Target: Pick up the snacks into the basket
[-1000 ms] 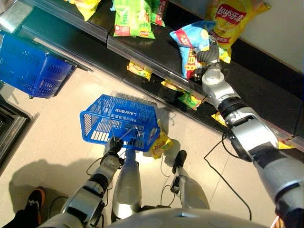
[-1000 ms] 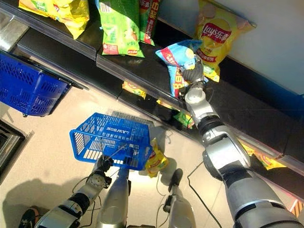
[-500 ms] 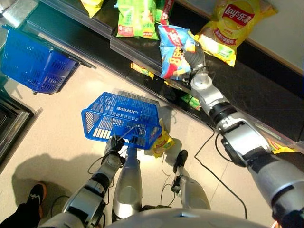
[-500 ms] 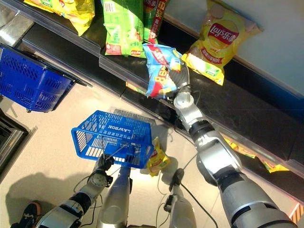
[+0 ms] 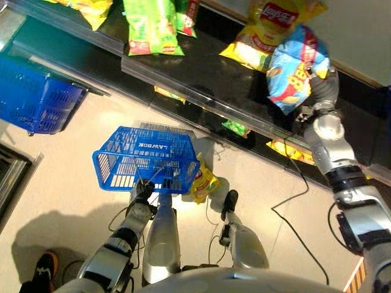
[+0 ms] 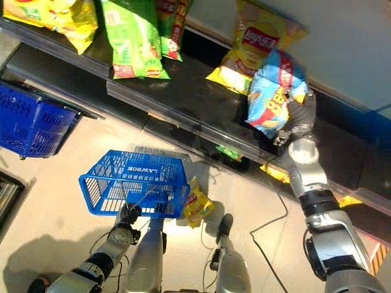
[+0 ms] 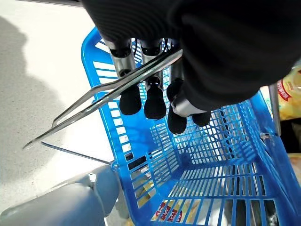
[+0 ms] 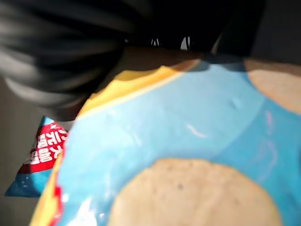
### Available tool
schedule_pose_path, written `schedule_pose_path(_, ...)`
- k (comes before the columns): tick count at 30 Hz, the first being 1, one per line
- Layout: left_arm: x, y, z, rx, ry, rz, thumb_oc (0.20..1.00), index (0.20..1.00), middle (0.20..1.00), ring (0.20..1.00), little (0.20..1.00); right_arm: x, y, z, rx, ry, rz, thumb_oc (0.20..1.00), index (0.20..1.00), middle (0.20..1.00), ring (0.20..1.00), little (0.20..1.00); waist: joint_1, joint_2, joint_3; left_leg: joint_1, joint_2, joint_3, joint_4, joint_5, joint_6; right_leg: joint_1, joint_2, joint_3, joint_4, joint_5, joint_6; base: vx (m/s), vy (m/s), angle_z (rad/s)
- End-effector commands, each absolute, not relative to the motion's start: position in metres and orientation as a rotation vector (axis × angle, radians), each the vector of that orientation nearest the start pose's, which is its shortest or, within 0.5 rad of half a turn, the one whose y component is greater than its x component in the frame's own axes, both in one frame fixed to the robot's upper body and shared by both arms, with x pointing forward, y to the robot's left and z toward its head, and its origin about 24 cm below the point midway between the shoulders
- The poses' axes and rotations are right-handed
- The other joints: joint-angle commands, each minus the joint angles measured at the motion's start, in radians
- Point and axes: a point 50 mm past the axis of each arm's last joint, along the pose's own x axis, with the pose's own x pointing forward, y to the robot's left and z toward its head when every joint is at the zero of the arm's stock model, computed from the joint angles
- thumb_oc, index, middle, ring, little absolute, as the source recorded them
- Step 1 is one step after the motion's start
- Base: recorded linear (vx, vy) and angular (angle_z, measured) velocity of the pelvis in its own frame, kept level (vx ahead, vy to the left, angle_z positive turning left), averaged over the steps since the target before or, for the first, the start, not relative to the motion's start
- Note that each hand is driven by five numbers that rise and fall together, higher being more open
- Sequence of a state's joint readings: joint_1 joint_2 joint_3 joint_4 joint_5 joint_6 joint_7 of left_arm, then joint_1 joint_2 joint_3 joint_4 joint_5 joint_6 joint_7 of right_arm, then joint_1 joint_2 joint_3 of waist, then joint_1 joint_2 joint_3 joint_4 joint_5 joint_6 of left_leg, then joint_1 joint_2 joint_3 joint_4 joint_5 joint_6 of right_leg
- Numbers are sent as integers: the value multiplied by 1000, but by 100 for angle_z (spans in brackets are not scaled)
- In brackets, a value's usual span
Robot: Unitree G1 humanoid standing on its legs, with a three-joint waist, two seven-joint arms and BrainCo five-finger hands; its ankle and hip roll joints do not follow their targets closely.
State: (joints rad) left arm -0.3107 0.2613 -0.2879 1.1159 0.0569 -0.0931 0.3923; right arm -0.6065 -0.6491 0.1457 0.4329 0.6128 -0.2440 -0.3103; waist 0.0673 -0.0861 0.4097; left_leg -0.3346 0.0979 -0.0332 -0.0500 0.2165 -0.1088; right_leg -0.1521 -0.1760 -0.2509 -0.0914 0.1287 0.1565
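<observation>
A blue snack bag (image 5: pixel 292 70) hangs raised over the dark shelf (image 5: pixel 226 85), pinched at its right edge by the right hand (image 5: pixel 322 91), just beside a yellow chip bag (image 5: pixel 259 33) lying on the shelf. Lower down, the left hand (image 5: pixel 142 190) curls its fingers (image 7: pixel 130 99) round the wire handle (image 7: pixel 103 96) of the blue basket (image 5: pixel 146 160). A yellow snack bag (image 5: pixel 204 181) lies on the floor against the basket's right side. A second blue basket (image 5: pixel 33 97) sits well apart at far left.
</observation>
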Motion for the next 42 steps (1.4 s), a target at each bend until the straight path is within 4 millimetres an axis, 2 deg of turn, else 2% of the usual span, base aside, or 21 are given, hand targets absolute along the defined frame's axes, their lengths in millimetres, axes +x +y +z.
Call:
schedule_pose_path(1, 207, 231, -112, 671, 762, 175, 200, 200, 200, 200, 200, 323, -274, 250, 72, -714, -217, 200, 200, 200, 200, 200, 9, -35, -17, 35, -79, 48, -10, -94, 45, -136, -20, 51, 56, 48, 22, 6, -26, -9)
schedule_pose_path(7, 201, 235, -114, 641, 781, 171, 200, 200, 200, 200, 200, 292, -279, 274, 87, -831, -18, 200, 200, 200, 200, 200, -21, -52, -39, 48, -75, 60, -14, -96, 41, -132, -15, 60, 51, 50, 24, 13, -14, -6)
schedule_pose_path(11, 196, 237, -117, 627, 799, 161, 200, 200, 200, 200, 200, 272, -265, 276, -6, -850, 138, 200, 200, 200, 200, 200, -32, -59, -53, 53, -74, 67, -14, -98, 40, -131, -13, 64, 50, 50, 25, 18, -14, -7)
schedule_pose_path(13, 193, 235, -119, 606, 818, 153, 200, 200, 200, 200, 200, 254, -240, 270, -119, -848, 295, 200, 200, 200, 200, 200, -45, -63, -62, 59, -72, 74, -12, -101, 41, -130, -9, 70, 50, 50, 24, 5, -5, -3)
schedule_pose_path(15, 192, 235, -120, 600, 829, 149, 200, 200, 200, 200, 200, 248, -234, 269, -162, -847, 324, 200, 200, 200, 200, 200, -49, -65, -66, 58, -72, 75, -12, -102, 41, -131, -7, 74, 50, 50, 24, -4, -6, -3)
schedule_pose_path(17, 191, 237, -121, 568, 843, 172, 200, 200, 200, 200, 200, 238, -210, 238, -202, -737, 471, 200, 200, 200, 200, 200, -57, -67, -64, 58, -68, 79, -13, -100, 40, -136, -2, 80, 48, 52, 23, -18, -16, -12)
schedule_pose_path(19, 187, 240, -123, 539, 869, 197, 200, 200, 200, 200, 200, 229, -201, 225, -322, -687, 510, 200, 200, 200, 200, 200, -63, -67, -65, 57, -65, 81, -16, -98, 38, -138, 1, 81, 47, 52, 22, -9, -9, -12)
schedule_pose_path(23, 184, 253, -123, 417, 906, 322, 200, 200, 200, 200, 200, 228, -197, 167, -415, -433, 533, 200, 200, 200, 200, 200, -66, -64, -53, 62, -63, 85, -17, -100, 36, -136, 6, 86, 47, 50, 21, -5, -4, -4)
schedule_pose_path(24, 184, 253, -122, 417, 906, 323, 200, 200, 200, 200, 200, 228, -197, 167, -415, -434, 533, 200, 200, 200, 200, 200, -68, -66, -55, 58, -64, 84, -18, -95, 37, -140, 4, 85, 46, 53, 21, 0, 0, 0)
schedule_pose_path(25, 185, 259, -120, 328, 911, 399, 200, 200, 200, 200, 200, 232, -196, 138, -481, -317, 536, 200, 200, 200, 200, 200, -65, -62, -49, 57, -64, 86, -19, -94, 37, -143, 5, 88, 47, 54, 21, 0, 0, 0)
schedule_pose_path(26, 187, 269, -116, 267, 899, 478, 200, 200, 200, 200, 200, 232, -194, 123, -528, -263, 545, 200, 200, 200, 200, 200, -64, -59, -46, 56, -62, 87, -19, -92, 36, -144, 5, 87, 46, 54, 20, -25, -1, -8)
schedule_pose_path(27, 192, 275, -111, 237, 877, 520, 200, 200, 200, 200, 200, 234, -193, 102, -515, -179, 531, 200, 200, 200, 200, 200, -66, -58, -40, 55, -62, 87, -19, -91, 36, -147, 5, 87, 47, 55, 20, -22, -8, -8)
schedule_pose_path(29, 198, 279, -106, 214, 850, 546, 200, 200, 200, 200, 200, 234, -191, 91, -526, -145, 546, 200, 200, 200, 200, 200, -64, -56, -36, 53, -63, 87, -19, -89, 36, -149, 5, 87, 47, 57, 19, -19, -6, -7)
schedule_pose_path(30, 206, 283, -99, 210, 809, 558, 200, 200, 200, 200, 200, 236, -186, 81, -606, -114, 565, 200, 200, 200, 200, 200, -61, -53, -29, 50, -63, 86, -19, -88, 36, -151, 5, 85, 49, 57, 19, -40, -15, -7)
schedule_pose_path(31, 230, 284, -81, 195, 693, 569, 200, 200, 200, 200, 200, 238, -181, 52, -639, -18, 564, 200, 200, 200, 200, 200, -56, -42, -14, 41, -64, 83, -19, -82, 36, -156, 2, 81, 48, 60, 18, -41, -15, -6)
schedule_pose_path(32, 230, 284, -81, 195, 692, 572, 200, 200, 200, 200, 200, 239, -180, 52, -639, -20, 564, 200, 200, 200, 200, 200, -57, -44, -13, 41, -64, 82, -19, -82, 36, -156, 2, 81, 48, 60, 18, -56, -4, -4)
schedule_pose_path(34, 264, 269, -54, 181, 520, 526, 200, 200, 200, 200, 200, 246, -176, 25, -702, 62, 517, 200, 200, 200, 200, 200, -53, -26, 8, 29, -66, 77, -20, -72, 36, -164, 0, 73, 48, 65, 17, -43, 9, 2)
schedule_pose_path(35, 265, 269, -54, 182, 518, 527, 200, 200, 200, 200, 200, 247, -175, 25, -702, 60, 516, 200, 200, 200, 200, 200, -52, -27, 9, 29, -66, 77, -19, -72, 36, -164, 0, 73, 48, 65, 16, -55, 5, 4)
schedule_pose_path(36, 288, 248, -31, 165, 381, 457, 200, 200, 200, 200, 200, 256, -173, 8, -702, 120, 446, 200, 200, 200, 200, 200, -48, -13, 25, 18, -67, 73, -18, -64, 35, -173, -3, 68, 49, 69, 15, -51, 0, 6)
schedule_pose_path(38, 297, 241, -21, 171, 328, 434, 200, 200, 200, 200, 200, 261, -170, 1, -722, 142, 424, 200, 200, 200, 200, 200, -47, -10, 32, 12, -66, 71, -17, -60, 33, -179, -4, 65, 50, 70, 14, -41, 1, 6)
schedule_pose_path(42, 330, 192, 15, 184, 164, 270, 200, 200, 200, 200, 200, 285, -157, -24, -786, 236, 307, 200, 200, 200, 200, 200, -40, 12, 68, -12, -67, 64, -16, -47, 31, -202, -7, 63, 56, 77, 11, -61, 3, 5)
